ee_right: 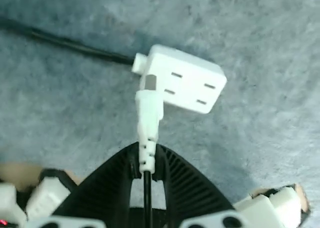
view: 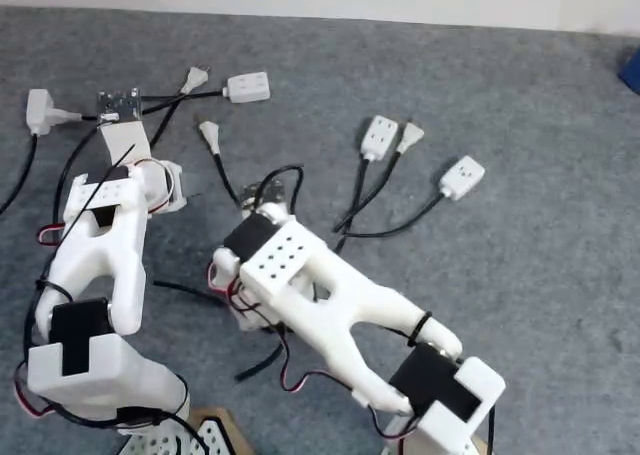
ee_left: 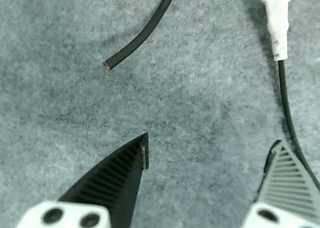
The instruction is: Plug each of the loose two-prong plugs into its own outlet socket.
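The right gripper has its jaws pinched on the tail of a white two-prong plug, just where the plug's black cable leaves it. The plug's nose is right up against a white multi-socket outlet block, ahead and slightly right of the jaws on the grey felt-covered table. I can't tell whether the prongs are actually in a slot. They meet the block at its end, beside the block's own black lead, not on the slotted face turned upward. The left gripper has its jaws wide and holds nothing, over bare felt, with another loose white plug lying ahead of it. Nothing steadies the block (it looks light, I'd guess), so a push slightly off-line could skate it across the felt — or twist the plug in so rearward a grip.
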